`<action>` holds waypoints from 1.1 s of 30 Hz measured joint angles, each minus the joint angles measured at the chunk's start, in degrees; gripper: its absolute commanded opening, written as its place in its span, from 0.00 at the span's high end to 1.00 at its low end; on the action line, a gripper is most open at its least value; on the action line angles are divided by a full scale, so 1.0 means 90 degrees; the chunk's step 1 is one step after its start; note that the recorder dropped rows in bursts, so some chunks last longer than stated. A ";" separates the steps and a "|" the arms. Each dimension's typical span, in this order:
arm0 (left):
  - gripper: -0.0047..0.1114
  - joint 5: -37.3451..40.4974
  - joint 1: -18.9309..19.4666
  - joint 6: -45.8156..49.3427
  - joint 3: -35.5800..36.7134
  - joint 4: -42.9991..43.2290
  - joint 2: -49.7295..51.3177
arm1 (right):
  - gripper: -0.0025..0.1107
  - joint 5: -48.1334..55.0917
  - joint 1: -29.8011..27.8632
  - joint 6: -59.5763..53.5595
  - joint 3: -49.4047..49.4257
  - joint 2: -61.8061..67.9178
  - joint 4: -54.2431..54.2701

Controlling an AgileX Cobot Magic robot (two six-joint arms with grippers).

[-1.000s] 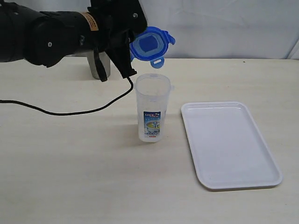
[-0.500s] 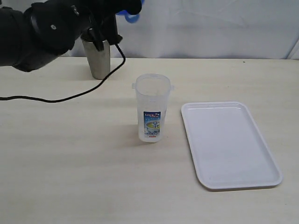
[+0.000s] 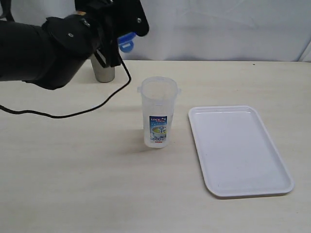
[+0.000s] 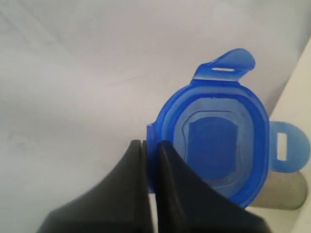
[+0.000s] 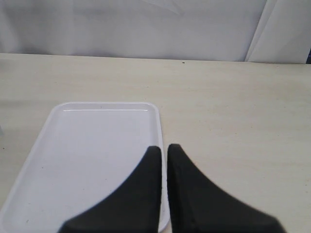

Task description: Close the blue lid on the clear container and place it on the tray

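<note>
The clear container (image 3: 158,115) stands upright and open-topped on the table, left of the tray (image 3: 239,151), which holds nothing. My left gripper (image 4: 151,144) is shut on the edge of the blue lid (image 4: 219,140), holding it in the air. In the exterior view only a bit of the blue lid (image 3: 126,41) shows behind the left arm, up and to the left of the container. The right gripper (image 5: 163,148) is shut on nothing, hanging over the rim of the tray (image 5: 92,145). It does not show in the exterior view.
A grey steel cup (image 3: 101,71) stands at the back left, partly hidden by the left arm, and appears beside the lid in the left wrist view as the steel cup (image 4: 284,196). A black cable (image 3: 92,108) trails over the table left of the container. A white backdrop closes the far side.
The left arm carried the blue lid away from above the container, up and to the left. The lid is now mostly hidden behind the arm. Container and tray have not moved.
</note>
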 measured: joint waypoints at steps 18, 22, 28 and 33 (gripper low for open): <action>0.96 -0.0261 -0.1181 0.0011 0.0550 0.0625 0.0149 | 0.94 0.0000 0.0000 0.0000 0.0000 0.0000 0.0000; 0.96 -0.0579 -0.1185 0.0011 0.0800 0.0753 0.0149 | 0.94 0.0000 0.0000 0.0000 0.0000 0.0000 0.0000; 0.96 -0.0734 -0.1185 0.0011 0.0800 0.0795 0.0149 | 0.94 0.0000 0.0000 0.0000 0.0000 0.0000 0.0000; 0.96 -0.0734 -0.1185 0.0011 0.0800 0.0823 0.0149 | 0.94 0.0000 0.0000 0.0000 0.0000 0.0000 0.0000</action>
